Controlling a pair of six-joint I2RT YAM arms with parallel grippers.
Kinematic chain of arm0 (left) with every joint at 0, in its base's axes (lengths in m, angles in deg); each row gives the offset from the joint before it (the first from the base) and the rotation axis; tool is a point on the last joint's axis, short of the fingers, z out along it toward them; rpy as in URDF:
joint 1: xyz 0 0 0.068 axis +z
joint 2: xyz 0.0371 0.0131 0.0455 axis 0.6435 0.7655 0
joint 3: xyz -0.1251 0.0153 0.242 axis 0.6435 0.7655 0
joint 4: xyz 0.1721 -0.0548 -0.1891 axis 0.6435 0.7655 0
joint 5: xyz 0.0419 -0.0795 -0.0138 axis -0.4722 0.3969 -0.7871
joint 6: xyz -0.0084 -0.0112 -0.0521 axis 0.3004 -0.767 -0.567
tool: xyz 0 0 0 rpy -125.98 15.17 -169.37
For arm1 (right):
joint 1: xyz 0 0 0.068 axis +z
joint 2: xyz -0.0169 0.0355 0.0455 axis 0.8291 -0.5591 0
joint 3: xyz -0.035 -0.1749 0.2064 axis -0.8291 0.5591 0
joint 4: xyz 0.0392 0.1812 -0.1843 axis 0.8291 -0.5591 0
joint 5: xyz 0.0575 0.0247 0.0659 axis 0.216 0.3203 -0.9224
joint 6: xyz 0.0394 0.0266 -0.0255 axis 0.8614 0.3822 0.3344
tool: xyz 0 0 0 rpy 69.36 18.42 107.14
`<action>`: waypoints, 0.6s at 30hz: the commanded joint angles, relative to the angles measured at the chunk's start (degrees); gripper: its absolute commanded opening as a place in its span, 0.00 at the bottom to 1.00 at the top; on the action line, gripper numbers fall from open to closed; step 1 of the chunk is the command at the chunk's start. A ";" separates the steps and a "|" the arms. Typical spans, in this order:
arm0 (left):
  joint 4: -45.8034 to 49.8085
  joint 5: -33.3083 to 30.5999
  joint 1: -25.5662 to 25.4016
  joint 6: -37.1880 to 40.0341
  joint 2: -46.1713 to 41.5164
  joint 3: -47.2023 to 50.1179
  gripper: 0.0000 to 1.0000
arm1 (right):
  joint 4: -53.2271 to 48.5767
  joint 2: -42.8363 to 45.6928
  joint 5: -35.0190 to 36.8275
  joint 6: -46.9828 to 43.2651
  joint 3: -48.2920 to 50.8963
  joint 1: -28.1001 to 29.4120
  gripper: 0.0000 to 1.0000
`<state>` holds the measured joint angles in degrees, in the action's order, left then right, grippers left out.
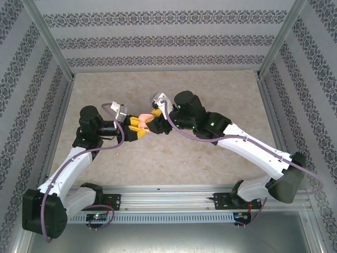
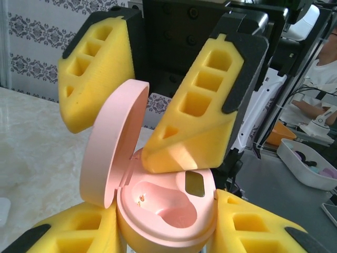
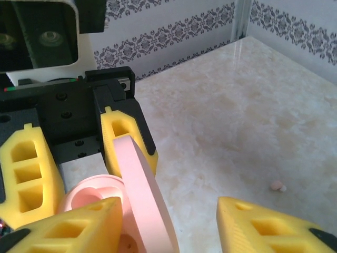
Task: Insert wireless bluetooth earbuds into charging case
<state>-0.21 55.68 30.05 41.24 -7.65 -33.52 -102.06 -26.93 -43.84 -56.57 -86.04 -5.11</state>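
Gripping the pink charging case [image 2: 158,203] by its base with the left gripper [image 2: 166,232], lid [image 2: 113,142] swung up. Straddling that lid with the right gripper [image 3: 171,226], jaws spread. Spotting a tiny pink blob, probably an earbud [image 3: 277,185], lying on the table [image 3: 237,116], well apart.

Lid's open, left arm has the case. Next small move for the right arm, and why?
Probably lift the right fingers clear of the lid and swing toward the pink earbud lying on the table. The left fingers grip the pink case, its wells look empty, and the right fingers stand open, holding nothing.
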 commanded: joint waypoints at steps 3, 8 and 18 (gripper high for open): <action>2.94 -1.84 1.28 1.26 -0.86 -0.50 0.24 | 0.71 2.76 1.03 5.01 -0.48 0.70 0.56; 13.04 -5.38 2.10 6.40 -0.91 -2.56 0.23 | 1.62 4.81 1.17 9.69 1.08 0.44 0.58; 24.62 -14.12 4.79 12.90 0.62 -5.39 0.23 | -0.20 5.37 9.76 26.74 5.68 0.21 0.55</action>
<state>19.11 45.28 33.44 50.31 -7.56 -36.36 -101.63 -21.33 -37.52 -37.84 -82.80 -5.14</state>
